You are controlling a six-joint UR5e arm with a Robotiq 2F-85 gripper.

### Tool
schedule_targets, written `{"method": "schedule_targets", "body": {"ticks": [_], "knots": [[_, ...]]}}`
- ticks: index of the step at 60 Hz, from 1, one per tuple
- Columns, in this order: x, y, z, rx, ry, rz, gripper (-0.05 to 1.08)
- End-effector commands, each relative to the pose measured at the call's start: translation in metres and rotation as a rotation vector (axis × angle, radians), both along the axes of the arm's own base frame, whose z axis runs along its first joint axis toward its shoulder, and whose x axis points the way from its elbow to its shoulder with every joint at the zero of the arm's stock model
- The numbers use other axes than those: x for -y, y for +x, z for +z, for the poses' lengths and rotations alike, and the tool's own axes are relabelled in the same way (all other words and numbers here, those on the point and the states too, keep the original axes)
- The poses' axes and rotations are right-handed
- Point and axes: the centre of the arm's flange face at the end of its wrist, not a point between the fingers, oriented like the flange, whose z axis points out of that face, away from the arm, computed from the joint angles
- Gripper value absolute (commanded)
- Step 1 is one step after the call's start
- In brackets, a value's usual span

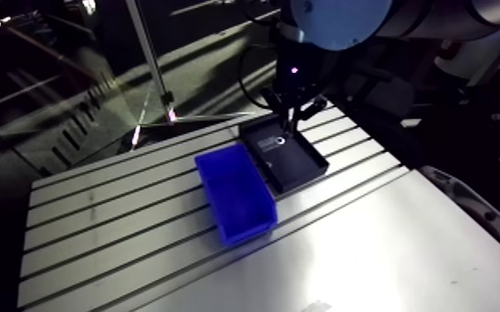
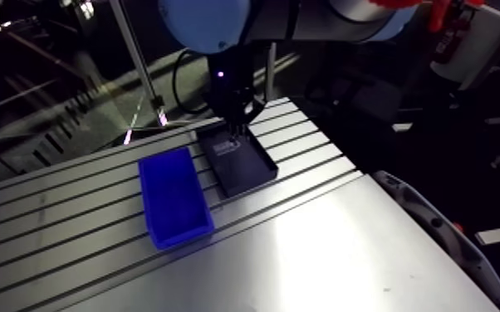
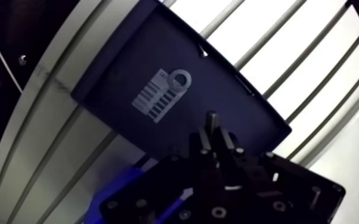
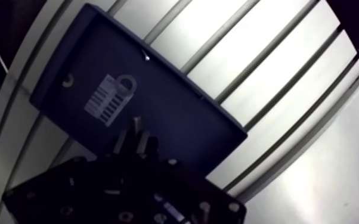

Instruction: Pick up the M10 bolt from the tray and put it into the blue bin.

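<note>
The black tray (image 3: 116, 59) lies flat on the table (image 1: 95, 241), near the table's far edge. It sits a bit crooked to the table's grooves.

The gripper (image 3: 214, 134) hangs over the tray, pointing down into it. In the arm view it is above the tray's far half. Its 2 fingers are pulled in close w/ only a thin gap btwn them. A small gray stub pokes out at the tips. It looks like the M10 bolt (image 3: 212, 121), pinched btwn the fingers. So the bolt is up in the gripper, over the tray & not lying on the tray floor. It is dim there, so the bolt's head & shape are hard to make out.

Inside the tray there is a white label (image 3: 155, 101) w/ black stripes, stuck on the floor. A pale ring (image 3: 180, 77) sits at one corner of that label. Can't tell if the ring is a loose part or just printed on. The rest of the tray floor looks dark & flat.

The blue bin (image 1: 235, 195) stands right next to the tray, long side by long side. Can't tell if they touch. The bin's open top faces up & only blue shows inside.
</note>
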Motion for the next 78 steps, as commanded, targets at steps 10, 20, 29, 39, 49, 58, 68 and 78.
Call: {"method": "schedule_targets", "body": {"ticks": [10,20,29,39,49,58,68,78], "knots": [[0.017,-0.01,0.07,0.039,-0.021,0.053,1.02],[0.027,-0.011,0.098,0.006,-0.009,0.097,1.02],[0.047,-0.013,0.122,-0.031,0.008,0.175,1.01],[0.052,-0.012,0.143,-0.037,0.01,0.227,1.01],[0.066,-0.012,0.158,-0.048,0.013,0.263,1.02],[0.087,-0.013,0.163,-0.033,0.0,0.403,1.03],[0.091,-0.008,0.167,-0.012,-0.019,0.567,1.04],[0.097,-0.007,0.178,-0.039,-0.019,0.751,1.04]]}}
